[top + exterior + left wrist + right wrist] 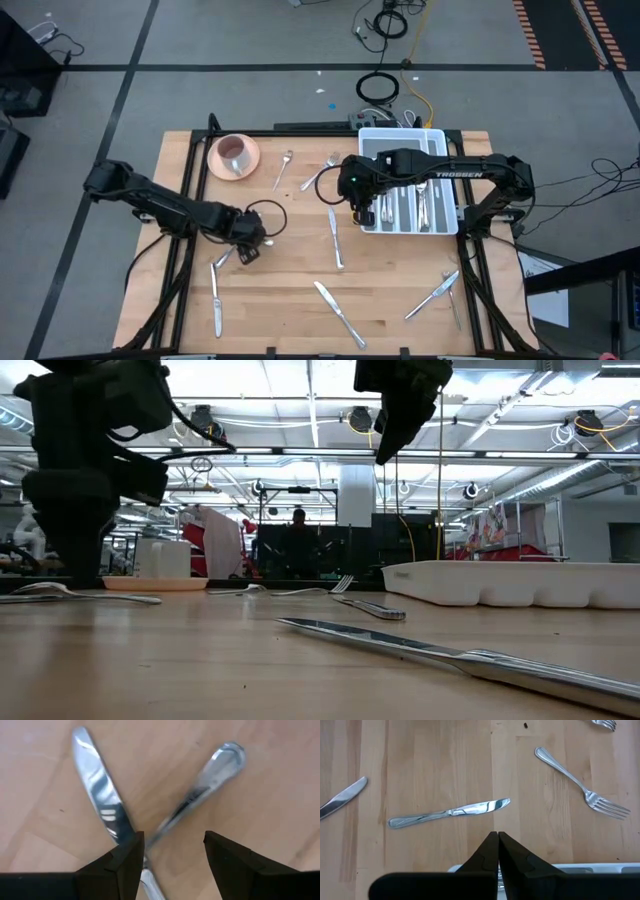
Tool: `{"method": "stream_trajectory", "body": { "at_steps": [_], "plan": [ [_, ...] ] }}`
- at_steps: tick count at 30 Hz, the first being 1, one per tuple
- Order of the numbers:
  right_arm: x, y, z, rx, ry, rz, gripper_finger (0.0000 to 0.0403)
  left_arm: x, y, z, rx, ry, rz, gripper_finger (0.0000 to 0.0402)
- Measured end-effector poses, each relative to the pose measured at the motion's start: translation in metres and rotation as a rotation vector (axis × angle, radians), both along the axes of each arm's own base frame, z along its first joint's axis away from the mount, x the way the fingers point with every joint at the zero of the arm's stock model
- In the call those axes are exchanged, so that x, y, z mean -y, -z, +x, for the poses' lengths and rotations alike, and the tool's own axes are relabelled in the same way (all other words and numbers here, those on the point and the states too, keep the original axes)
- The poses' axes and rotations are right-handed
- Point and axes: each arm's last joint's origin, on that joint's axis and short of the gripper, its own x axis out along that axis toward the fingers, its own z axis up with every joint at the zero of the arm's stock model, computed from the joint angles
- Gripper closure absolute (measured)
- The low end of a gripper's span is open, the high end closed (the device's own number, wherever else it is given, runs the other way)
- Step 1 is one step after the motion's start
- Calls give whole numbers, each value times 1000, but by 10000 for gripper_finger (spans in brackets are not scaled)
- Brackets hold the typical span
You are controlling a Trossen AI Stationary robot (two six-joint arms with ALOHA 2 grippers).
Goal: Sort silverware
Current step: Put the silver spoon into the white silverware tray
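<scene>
Silverware lies scattered flat on the wooden table (290,290). In the left wrist view a knife blade (100,795) and a rounded handle (210,775) cross on the wood. My left gripper (172,855), (248,245) points down over that crossing, open, one finger on each side, and I see no touch. My right gripper (497,852), (362,212) is shut and empty, held high over the left edge of the white tray (445,140). Below it lie a knife (450,812) and a fork (580,785). Several pieces (420,205) lie in the tray.
A pink plate with a mug on it stands at the far left of the table. Loose pieces: a spoon (284,168), a fork (325,172), knives (335,238), (338,312), (215,300), and two crossed pieces (435,295) near right. Cables lie on the floor beyond.
</scene>
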Motion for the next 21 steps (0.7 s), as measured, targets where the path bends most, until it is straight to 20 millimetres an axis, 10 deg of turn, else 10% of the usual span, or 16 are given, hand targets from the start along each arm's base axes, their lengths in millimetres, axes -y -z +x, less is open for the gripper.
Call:
{"method": "stream_trajectory", "body": {
  "at_steps": [13,21],
  "plan": [
    [0,0,0,1,1,2,403,0,24,12,-84,158,98,201],
    [-1,0,0,2,0,3,403,1,13,20,-39,135,93,383]
  ]
}}
